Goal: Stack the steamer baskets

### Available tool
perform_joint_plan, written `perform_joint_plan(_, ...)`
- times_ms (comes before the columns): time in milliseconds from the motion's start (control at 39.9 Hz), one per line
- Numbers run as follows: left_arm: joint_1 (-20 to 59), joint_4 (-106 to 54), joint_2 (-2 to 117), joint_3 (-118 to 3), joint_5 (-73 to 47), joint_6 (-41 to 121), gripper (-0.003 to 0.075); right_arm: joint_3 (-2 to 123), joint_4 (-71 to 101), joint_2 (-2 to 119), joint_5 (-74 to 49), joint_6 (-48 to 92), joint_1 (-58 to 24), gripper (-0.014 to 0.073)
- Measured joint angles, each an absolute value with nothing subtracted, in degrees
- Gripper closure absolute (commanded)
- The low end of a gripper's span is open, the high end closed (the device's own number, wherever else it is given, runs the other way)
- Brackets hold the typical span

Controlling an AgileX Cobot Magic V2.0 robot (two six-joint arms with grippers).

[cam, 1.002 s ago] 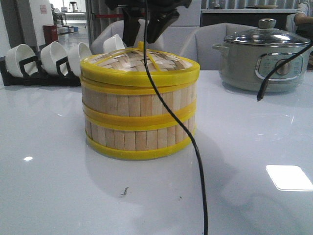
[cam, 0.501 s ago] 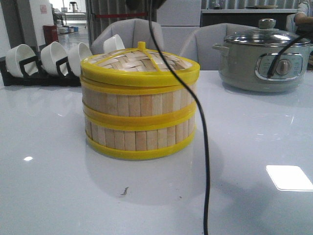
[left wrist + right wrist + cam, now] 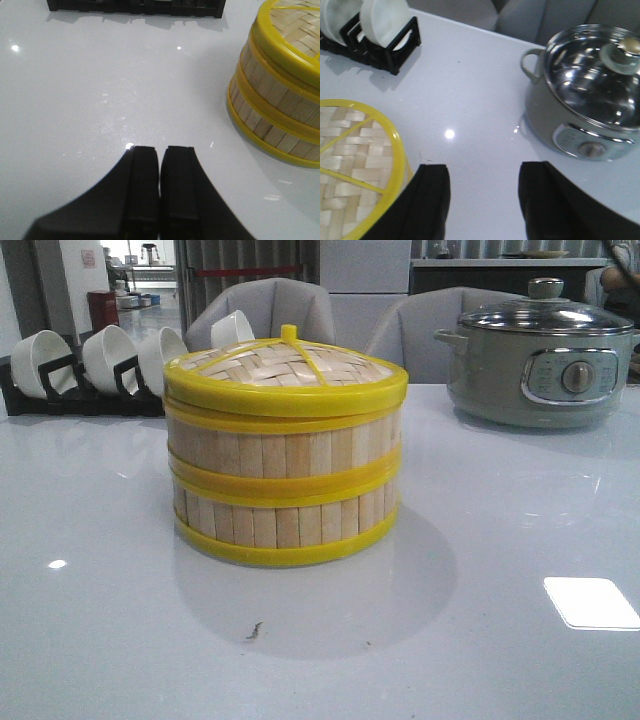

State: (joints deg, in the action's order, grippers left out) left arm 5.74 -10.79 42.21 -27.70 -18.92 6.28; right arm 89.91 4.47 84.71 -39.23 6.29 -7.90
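Two steamer baskets stand stacked in the middle of the white table, the upper basket on the lower basket, with the woven yellow-rimmed lid on top. The stack also shows in the left wrist view, off to the side of my left gripper, which is shut with nothing between its fingers over bare table. In the right wrist view my right gripper is open and empty, high above the table beside the lid. Neither gripper appears in the front view.
A grey electric pot with a glass lid stands at the back right, also seen as the pot in the right wrist view. A black rack of white bowls sits at the back left. Grey chairs stand behind the table.
The right gripper that hung just above the lid has risen out of the front view, and its black cable swung away and is gone. The stack has not moved.
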Motion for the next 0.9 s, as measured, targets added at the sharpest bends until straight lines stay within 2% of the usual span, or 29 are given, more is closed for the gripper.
perform_joint_plan(401,5.7,-10.8,42.2,-27.7,-18.9,6.3,0.0636,49.0,4.5,52.2,-20.2,6.3,2.5,0.0169)
perform_joint_plan(601,5.7,-10.8,42.2,-27.7,-18.9,6.3,0.0636,34.6,4.5,40.8,-16.2,6.3,2.9,0.0223)
perform_joint_plan(902,5.7,-10.8,42.2,-27.7,-18.9,6.3,0.0636,20.3,4.5,27.0,-13.6,6.3,2.9,0.0222)
